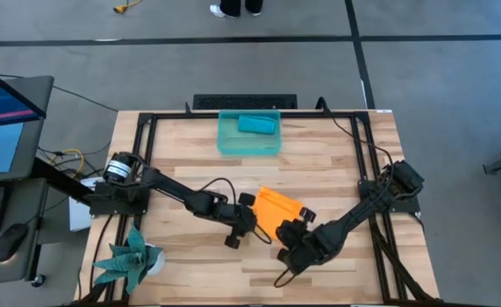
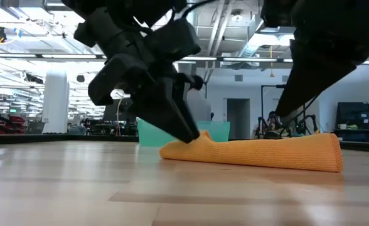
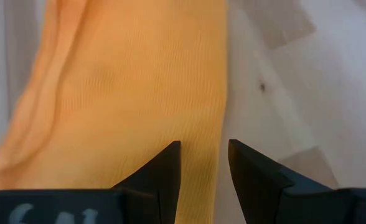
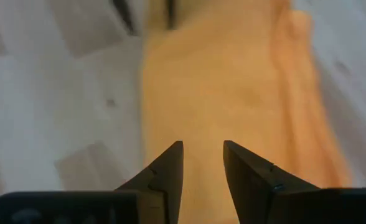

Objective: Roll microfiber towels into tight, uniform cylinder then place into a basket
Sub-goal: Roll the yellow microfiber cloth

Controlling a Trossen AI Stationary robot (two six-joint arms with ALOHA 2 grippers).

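The orange towel [image 1: 276, 209] lies partly folded on the tabletop [image 1: 336, 162], with one claw at each end so the roll can stay even. The left claw [image 3: 204, 163] stands part-open over the cloth's edge, gripping nothing. The right claw [image 4: 203, 163] is likewise part-open and empty. The one blue towel [image 1: 256, 124] already sits rolled in the single basket [image 1: 227, 145], well apart.

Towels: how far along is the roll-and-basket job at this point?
Done: the teal towel already lies rolled in the basket. In hand: the orange towel lies partly folded on the table, the left gripper and right gripper open over its opposite ends. Left: rolling it tight and placing it in the basket.
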